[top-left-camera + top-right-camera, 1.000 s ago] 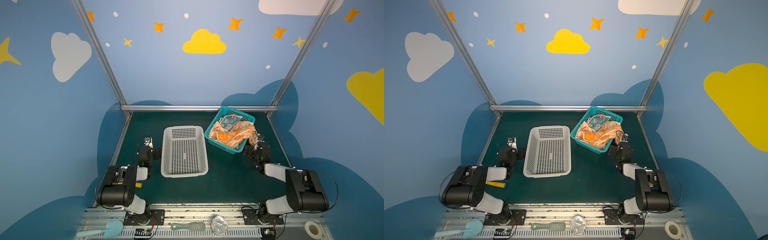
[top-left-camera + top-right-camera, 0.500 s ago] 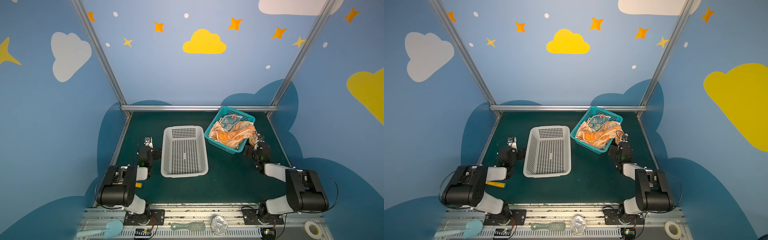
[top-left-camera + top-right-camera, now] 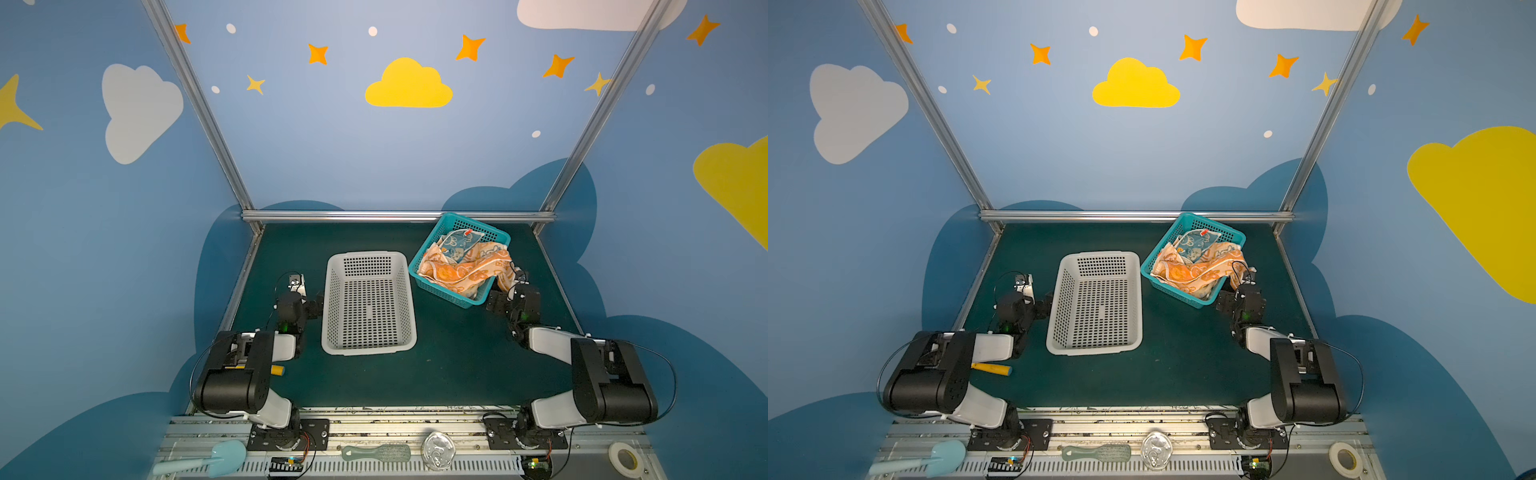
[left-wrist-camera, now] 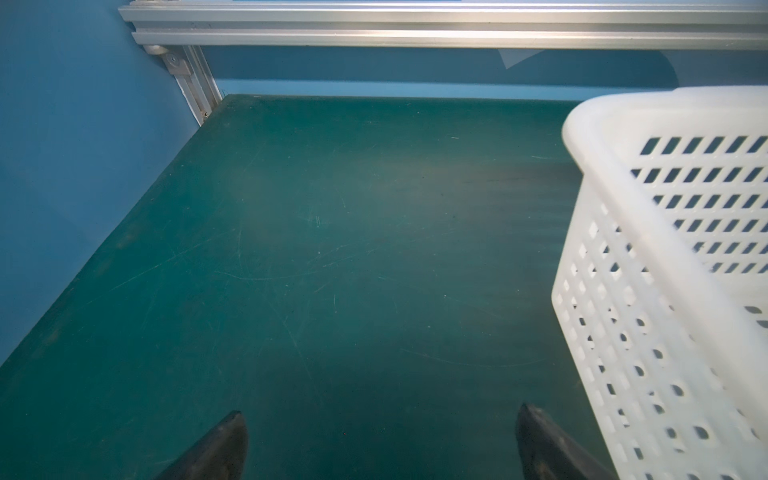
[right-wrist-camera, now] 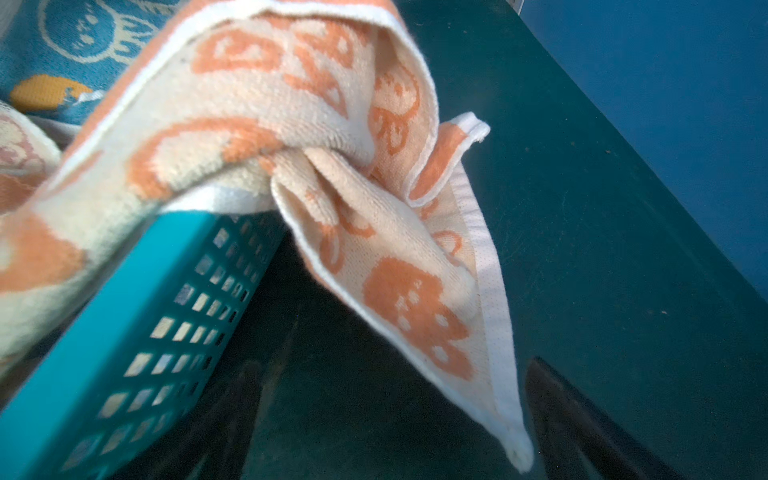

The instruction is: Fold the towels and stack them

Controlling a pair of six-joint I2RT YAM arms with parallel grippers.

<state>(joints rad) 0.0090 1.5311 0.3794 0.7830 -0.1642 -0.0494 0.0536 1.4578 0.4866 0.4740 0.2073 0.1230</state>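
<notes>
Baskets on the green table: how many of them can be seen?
2. The white basket stands empty in the middle of the table. The teal basket sits farther back and to the right in both top views, holding crumpled towels. No other basket seems hidden.

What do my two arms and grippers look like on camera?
The left arm and right arm have black boxy joint housings, white link shells and thin looping black cables. Left gripper and right gripper show dark, tapered fingers.
</notes>
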